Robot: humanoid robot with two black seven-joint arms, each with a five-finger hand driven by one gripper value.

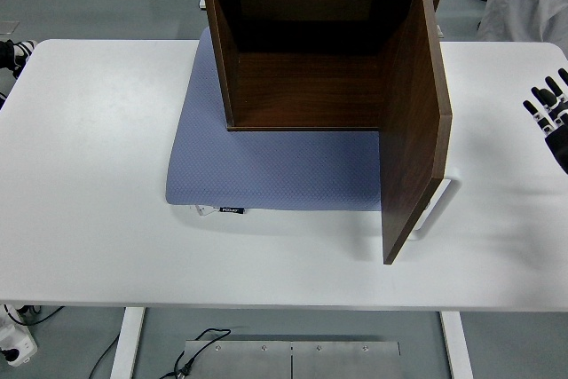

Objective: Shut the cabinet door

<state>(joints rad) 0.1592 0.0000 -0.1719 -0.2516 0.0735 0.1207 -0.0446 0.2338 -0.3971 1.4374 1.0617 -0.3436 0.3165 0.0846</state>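
head view | one cabinet (324, 42), one door (415, 130) open | right hand (552, 117) fingers spread, holding nothing

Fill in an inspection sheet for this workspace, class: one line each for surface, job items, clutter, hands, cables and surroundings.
Surface: white table, with a blue mat under the cabinet.
Job items: wooden cabinet standing on the mat, inside looks empty; its door hangs wide open, hinged on the right, with a white handle on its outer face.
Clutter: nothing seen.
Hands: right hand at the right edge, fingers spread, holding nothing, clear of the door; a dark part of the left arm shows at the left edge.
Cables: black cable on the floor under the table.
Surroundings: grey floor; a person stands at top right.
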